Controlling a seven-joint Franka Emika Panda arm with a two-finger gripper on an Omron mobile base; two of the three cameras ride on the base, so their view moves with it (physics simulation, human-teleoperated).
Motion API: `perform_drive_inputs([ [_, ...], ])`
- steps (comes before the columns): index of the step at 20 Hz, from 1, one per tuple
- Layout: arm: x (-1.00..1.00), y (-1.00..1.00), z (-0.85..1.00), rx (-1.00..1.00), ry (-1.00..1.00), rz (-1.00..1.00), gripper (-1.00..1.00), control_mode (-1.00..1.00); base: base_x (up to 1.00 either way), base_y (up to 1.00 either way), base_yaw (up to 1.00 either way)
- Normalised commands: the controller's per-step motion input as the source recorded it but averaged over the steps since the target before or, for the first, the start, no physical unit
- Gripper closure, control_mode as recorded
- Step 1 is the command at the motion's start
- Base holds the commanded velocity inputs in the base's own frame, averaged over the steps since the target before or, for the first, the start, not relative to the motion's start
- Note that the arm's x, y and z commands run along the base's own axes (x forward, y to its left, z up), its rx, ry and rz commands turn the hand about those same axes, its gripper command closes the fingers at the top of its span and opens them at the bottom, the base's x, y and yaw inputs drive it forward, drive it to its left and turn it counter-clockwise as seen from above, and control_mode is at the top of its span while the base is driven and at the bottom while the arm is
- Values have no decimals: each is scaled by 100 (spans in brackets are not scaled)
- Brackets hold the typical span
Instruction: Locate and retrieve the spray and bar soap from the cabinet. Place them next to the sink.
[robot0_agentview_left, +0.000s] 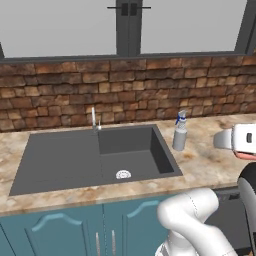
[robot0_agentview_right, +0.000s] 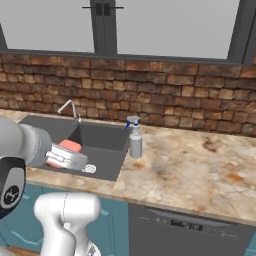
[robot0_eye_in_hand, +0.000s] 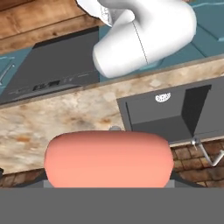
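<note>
Gripper (robot0_eye_in_hand: 109, 182): closed onto the bar soap, its fingers parted by the span of the bar; one fingertip is at each end of it.
Bar soap (robot0_eye_in_hand: 109, 159): salmon-orange, rounded, clamped in the gripper. In the right base view it is partly hidden by the white hand and appears in front of the sink area. In the left base view a sliver of salmon shows under the hand at the right edge.
Spray (robot0_agentview_left: 180, 138): upright on the countertop, just beside the sink's right-hand rim in both base views. Body grey-white, neck white, trigger nozzle blue.
Sink (robot0_agentview_left: 61, 159): dark grey, rectangular, set into the countertop. A round pale drain (robot0_agentview_left: 123, 174) is in the floor of the recessed basin.
Faucet (robot0_agentview_right: 74, 109): slim, chrome, at the rear edge of the sink.
Countertop (robot0_agentview_right: 200, 165): mottled beige and brown stone pattern.
Base cabinets (robot0_agentview_left: 60, 232): teal, arched panels, pale bar handles, below the countertop.
Appliance (robot0_agentview_right: 187, 232): dark grey front, below the countertop, right of the base cabinets under the sink.
Rear wall (robot0_agentview_right: 170, 82): brown brick, below dark-framed grey panels (robot0_agentview_right: 175, 27).
</note>
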Motion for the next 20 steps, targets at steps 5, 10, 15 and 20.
perform_drive_inputs([
  [5,36,-12,-10,0,12,6,100,-100,0,0,0],
  [10,57,-13,-33,-3,22,8,100,-100,0,0,0],
  [15,49,-21,-49,-9,25,19,100,-100,0,0,0],
  [20,13,-27,-47,-4,2,28,100,-100,0,0,0],
])
